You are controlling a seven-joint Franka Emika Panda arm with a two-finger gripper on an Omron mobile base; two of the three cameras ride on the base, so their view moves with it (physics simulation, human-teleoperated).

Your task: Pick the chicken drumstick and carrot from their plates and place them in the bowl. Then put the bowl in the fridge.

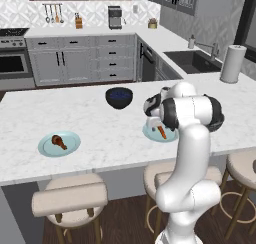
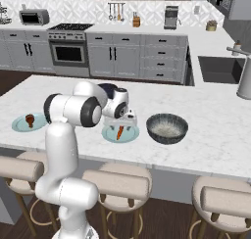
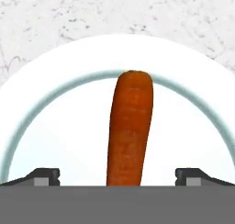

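Hanging low over the near plate (image 3: 41,81), the gripper (image 3: 117,176) has its jaws spread wide and empty, one dark fingertip at the lower left of the hand view and the other at the lower right. The carrot (image 3: 129,126) lies midway between them, running lengthwise up the centre of that view, blunt end toward the top and well clear of either fingertip. It looks light, stiff and smooth-skinned, so it may roll or squirt out under a pinch. The surest hold is probably across its thicker middle, which the jaws already straddle crosswise. In the left base view the carrot (image 1: 163,132) sits on its plate (image 1: 150,133) at centre right, partly behind the arm. The bowl (image 1: 119,98) stands on the tabletop (image 1: 100,133) just above centre, and the chicken drumstick (image 1: 59,141) rests on the other plate (image 1: 70,147) at lower left, well apart.
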